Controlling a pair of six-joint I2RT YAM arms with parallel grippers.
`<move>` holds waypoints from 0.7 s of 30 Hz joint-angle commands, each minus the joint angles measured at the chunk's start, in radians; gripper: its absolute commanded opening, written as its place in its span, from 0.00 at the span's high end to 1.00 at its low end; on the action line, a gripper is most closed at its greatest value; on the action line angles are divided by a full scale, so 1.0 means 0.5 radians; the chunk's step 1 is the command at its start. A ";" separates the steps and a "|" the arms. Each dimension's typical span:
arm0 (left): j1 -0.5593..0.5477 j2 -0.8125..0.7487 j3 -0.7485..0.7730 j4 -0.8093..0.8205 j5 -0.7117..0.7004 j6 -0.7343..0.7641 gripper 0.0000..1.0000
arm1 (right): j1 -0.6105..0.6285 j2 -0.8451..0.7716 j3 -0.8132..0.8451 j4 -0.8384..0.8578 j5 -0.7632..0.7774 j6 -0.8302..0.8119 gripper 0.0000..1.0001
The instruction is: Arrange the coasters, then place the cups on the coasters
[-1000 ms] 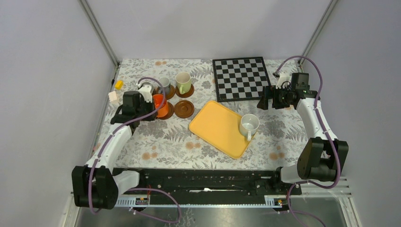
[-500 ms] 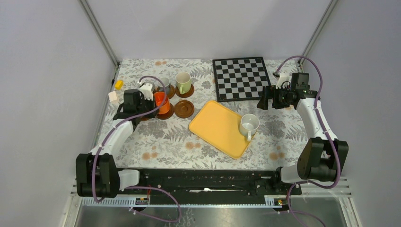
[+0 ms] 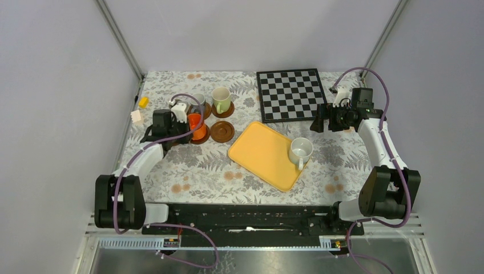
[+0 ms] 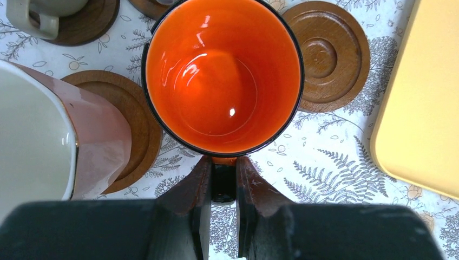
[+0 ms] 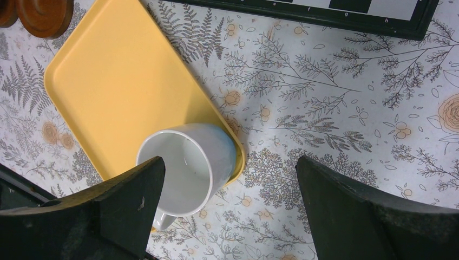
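My left gripper (image 4: 223,179) is shut on the dark handle of the orange-red cup (image 4: 222,76), at the left of the table in the top view (image 3: 196,126); a coaster shows under the cup. Left of it a pinkish cup (image 4: 54,141) stands on a coaster (image 4: 132,124). To its right lies an empty coaster (image 4: 327,54). A pale green cup (image 3: 221,98) and a blue-grey cup (image 3: 198,103) stand on coasters behind. The white cup (image 5: 184,162) stands on the yellow tray's (image 5: 119,81) corner. My right gripper (image 5: 228,165) hangs open behind it and to its right.
A chessboard (image 3: 291,94) lies at the back right, just behind the tray (image 3: 262,151). A small yellow block (image 3: 143,102) and a white block (image 3: 136,116) sit near the left wall. Floral cloth covers the table.
My left wrist has shifted a little right and toward the back with the orange-red cup in its grip, and the arm has folded in. The right arm has not moved.
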 commanded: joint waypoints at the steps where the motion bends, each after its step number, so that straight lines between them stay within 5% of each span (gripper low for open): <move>1: 0.015 0.032 0.023 0.314 -0.012 0.038 1.00 | -0.007 -0.028 0.007 -0.005 -0.040 -0.024 0.02; 11: 0.028 0.123 0.050 0.316 -0.039 0.032 1.00 | -0.007 -0.019 0.010 -0.009 -0.036 -0.025 0.02; 21: 0.031 0.101 0.076 0.223 -0.019 0.022 0.84 | -0.007 -0.006 0.016 -0.006 -0.036 -0.028 0.02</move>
